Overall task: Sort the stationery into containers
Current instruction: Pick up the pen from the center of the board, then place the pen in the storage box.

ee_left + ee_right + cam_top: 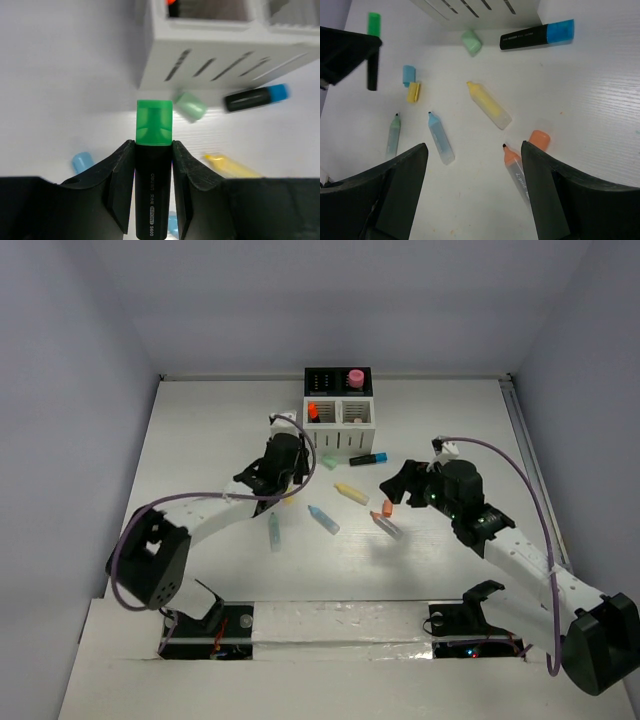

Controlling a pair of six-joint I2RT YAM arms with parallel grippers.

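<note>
Orange highlighter in white compartment, pink cap in black compartment

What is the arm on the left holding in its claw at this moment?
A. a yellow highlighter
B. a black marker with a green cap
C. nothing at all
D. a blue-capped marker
B: in the left wrist view, the left gripper has its two fingers pressed against the sides of the black marker with a green cap, which is lifted off the table.
</note>
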